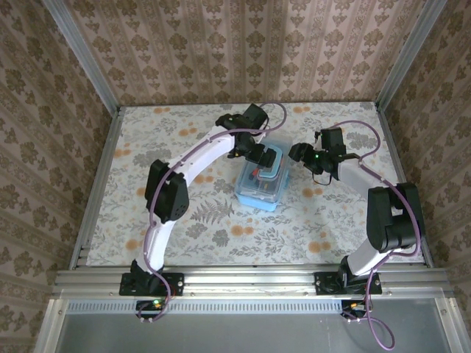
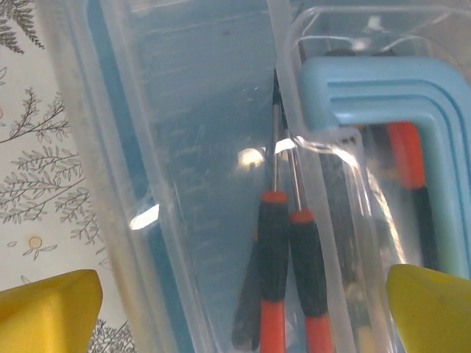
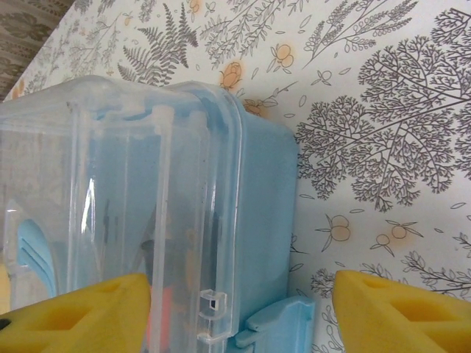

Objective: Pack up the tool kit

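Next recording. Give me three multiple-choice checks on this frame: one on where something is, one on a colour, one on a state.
1. Where are the screwdrivers relative to the case?
A. loose beside it
B. inside it
C. lying on top of it

2. What colour is the case's handle?
A. light blue
B. yellow
C. black

3. How is the left gripper?
A. shut on a screwdriver
B. shut on the handle
C. open over the case

Answers:
1 B: in the left wrist view they show through the clear plastic.
2 A: the ribbed bar is light blue.
3 C: its yellow fingers stand far apart, pinching nothing.
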Robot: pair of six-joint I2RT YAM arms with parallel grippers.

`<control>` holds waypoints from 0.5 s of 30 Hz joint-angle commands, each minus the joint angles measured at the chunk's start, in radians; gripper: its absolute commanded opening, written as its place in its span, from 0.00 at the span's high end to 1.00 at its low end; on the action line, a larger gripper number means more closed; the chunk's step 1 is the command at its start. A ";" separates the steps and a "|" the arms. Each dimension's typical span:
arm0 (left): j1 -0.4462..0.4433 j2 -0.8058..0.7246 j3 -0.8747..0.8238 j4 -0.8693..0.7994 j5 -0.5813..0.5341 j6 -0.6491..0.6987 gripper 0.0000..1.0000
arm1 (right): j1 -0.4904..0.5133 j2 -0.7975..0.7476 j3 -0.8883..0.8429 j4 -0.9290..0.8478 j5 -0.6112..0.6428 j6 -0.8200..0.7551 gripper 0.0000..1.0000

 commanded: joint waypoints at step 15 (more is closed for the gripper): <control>0.063 -0.249 -0.422 0.058 -0.085 -0.032 0.18 | 0.128 0.059 -0.023 0.114 -0.073 0.066 0.34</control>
